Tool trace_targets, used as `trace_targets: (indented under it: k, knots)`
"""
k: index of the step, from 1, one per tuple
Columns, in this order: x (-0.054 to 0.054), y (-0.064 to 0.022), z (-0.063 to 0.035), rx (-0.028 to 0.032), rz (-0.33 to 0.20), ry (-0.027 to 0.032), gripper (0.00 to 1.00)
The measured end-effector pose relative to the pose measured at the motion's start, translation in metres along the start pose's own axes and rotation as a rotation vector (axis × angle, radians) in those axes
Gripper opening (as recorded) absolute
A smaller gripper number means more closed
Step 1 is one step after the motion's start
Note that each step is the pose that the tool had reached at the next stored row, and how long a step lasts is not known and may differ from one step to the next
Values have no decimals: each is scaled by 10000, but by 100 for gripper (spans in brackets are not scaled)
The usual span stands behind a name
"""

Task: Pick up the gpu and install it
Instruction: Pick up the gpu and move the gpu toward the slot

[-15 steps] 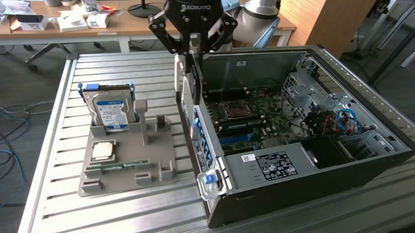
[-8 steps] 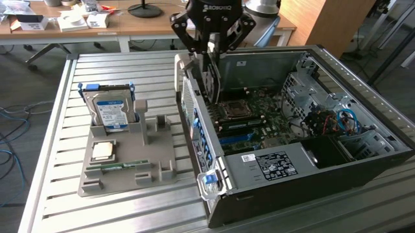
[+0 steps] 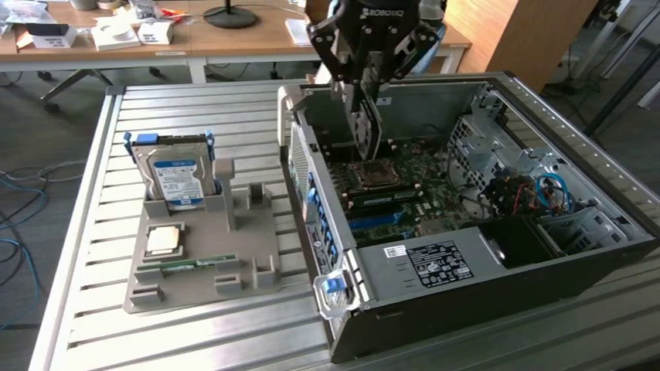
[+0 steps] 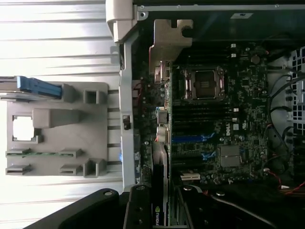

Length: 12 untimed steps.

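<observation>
Black and shiny, the claw (image 3: 369, 76) sits over the open case (image 3: 464, 317). It is pinching the gpu (image 3: 369, 127) by one end, with a finger on each flat side. The gpu hangs inside the case, up in the air over the green board (image 3: 433, 182) on the case floor. It is near the back wall of the case, just above the square chip holder (image 3: 373, 174).

So the pick-up part is done: the gpu is lifted and the claw has it. The putting-in part is not done. The gpu sits in no slot, and I think its low edge does not touch the board. The blue slots (image 3: 384, 222) on the case floor have nothing in them.

The gpu's long side seems to run roughly level, from the claw toward the far long wall of the case. Its thin edge shows in both views. In the wrist view its grey end plate (image 4: 170, 43) is at the end far from the claw, so I think the plate points sideways. The slots run flat across the case floor, away from the back wall. I think the gpu is not lined up with them yet.

Outside the case, beside its back wall, a grey tray (image 3: 247, 263) rests on the tabletop (image 3: 93, 255). A hard drive (image 3: 178, 179) stands in the tray.
</observation>
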<state>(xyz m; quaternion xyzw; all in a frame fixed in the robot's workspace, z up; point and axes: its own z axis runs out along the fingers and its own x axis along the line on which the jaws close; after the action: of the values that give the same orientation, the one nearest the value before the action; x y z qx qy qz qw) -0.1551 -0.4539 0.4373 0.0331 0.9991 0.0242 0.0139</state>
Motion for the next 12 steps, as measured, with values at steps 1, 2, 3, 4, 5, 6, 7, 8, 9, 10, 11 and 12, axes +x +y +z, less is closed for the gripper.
trace_targets:
  k: [1,2,3,4,5,6,7,8,9,10,11,12]
  knots:
    - [-45,3,2,-4,1,12,26]
    - [-89,6,3,-8,2,24,26]
    - [-134,9,4,-12,2,35,26]
    - [-180,12,6,-16,1,46,26]
    - [-224,15,7,-22,4,56,26]
    - [-268,18,8,-26,5,67,26]
    - [-314,21,9,-31,5,77,26]
    - [-359,24,11,-36,5,87,26]
    - [-407,27,12,-40,6,98,26]
    - [-452,30,14,-44,7,107,26]
    - [-497,33,15,-48,7,118,26]
    - [-542,36,17,-52,8,127,26]
